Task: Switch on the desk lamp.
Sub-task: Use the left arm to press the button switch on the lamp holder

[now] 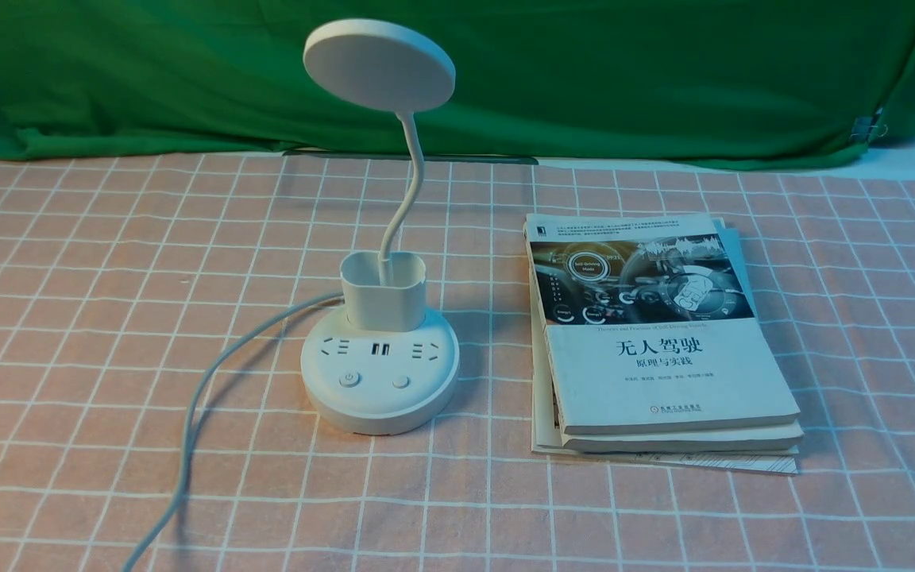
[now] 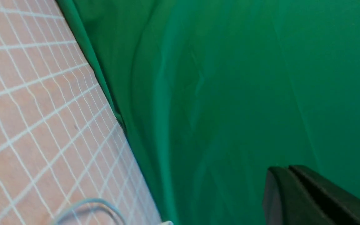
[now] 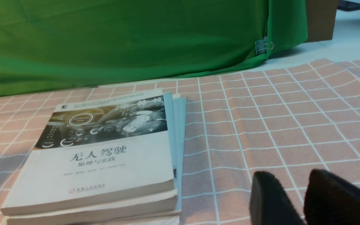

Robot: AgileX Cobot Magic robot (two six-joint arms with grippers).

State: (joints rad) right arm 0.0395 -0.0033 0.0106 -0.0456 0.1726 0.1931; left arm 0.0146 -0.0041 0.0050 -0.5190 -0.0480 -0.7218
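Desk lamp (image 1: 379,334) left of centre on tabletop (image 1: 108,318), buttons facing robot, nearer left hand (image 2: 287,190) (pressed together); right hand (image 3: 295,200) slightly parted.

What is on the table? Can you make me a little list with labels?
lamp: white desk lamp, disc head up, looks unlit
buttons: two on the base's front
cord: white cord trailing off to the robot's left
books: stack of books to the lamp's right, apart from it
cloth: pink checked tablecloth
backdrop: green cloth
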